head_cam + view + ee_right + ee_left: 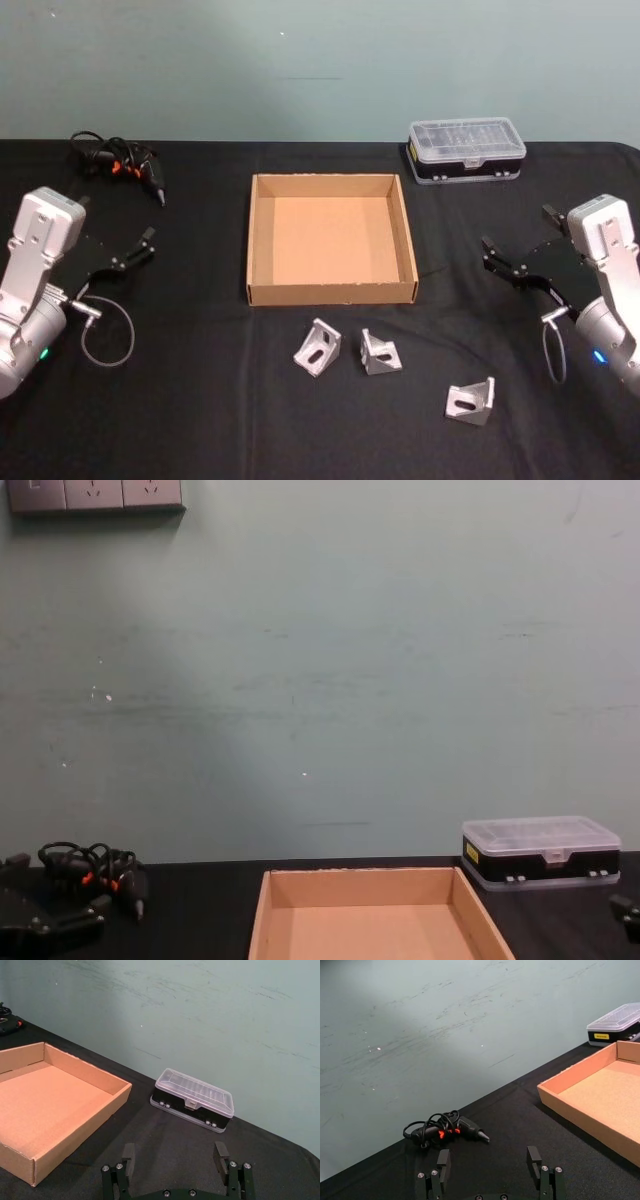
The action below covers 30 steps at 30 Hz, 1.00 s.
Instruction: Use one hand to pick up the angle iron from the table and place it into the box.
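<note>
Left tool (pixel 140 250) spread wide, empty, left of box (pixel 330 293), right tool (pixel 517 230) splayed, empty, right of box, three angle irons (pixel 318 347) (pixel 379 353) (pixel 470 401) on worktop (pixel 200 410) before box's near wall

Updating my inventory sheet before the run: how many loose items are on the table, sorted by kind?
Angle irons: 3
Cardboard box: 1
Black case with clear lid: 1
Black corded tool with orange marks: 1
Total: 6
Not counted: left pincer and right pincer, both open, hovering at either side.
</note>
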Tool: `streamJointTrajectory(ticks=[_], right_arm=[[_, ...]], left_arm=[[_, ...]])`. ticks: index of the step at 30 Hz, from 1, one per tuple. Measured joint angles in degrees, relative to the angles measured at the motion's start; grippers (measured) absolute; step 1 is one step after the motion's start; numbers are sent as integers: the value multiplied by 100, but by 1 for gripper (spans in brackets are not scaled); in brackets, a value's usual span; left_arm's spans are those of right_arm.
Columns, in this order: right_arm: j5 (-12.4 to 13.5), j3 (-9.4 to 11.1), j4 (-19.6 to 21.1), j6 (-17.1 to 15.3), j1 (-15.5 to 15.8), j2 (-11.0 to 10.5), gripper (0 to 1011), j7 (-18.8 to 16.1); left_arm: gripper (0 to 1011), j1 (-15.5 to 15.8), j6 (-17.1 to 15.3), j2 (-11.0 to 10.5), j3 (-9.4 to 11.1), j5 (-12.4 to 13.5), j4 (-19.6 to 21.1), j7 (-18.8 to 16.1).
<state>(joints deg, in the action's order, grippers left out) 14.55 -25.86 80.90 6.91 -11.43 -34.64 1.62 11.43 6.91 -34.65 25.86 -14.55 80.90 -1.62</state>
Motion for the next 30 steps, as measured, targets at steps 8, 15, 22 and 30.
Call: streamJointTrajectory(ticks=[8,15,22,30], right_arm=[[0,0,0,0,0,0,1000,0],[0,0,0,0,0,0,1000,0],[0,0,0,0,0,0,1000,0],[0,0,0,0,0,0,1000,0]], left_arm=[[1000,0,0,0,0,0,0,0],[1000,0,0,0,0,0,0,0],[1000,0,0,0,0,0,0,0],[1000,0,0,0,0,0,0,0]])
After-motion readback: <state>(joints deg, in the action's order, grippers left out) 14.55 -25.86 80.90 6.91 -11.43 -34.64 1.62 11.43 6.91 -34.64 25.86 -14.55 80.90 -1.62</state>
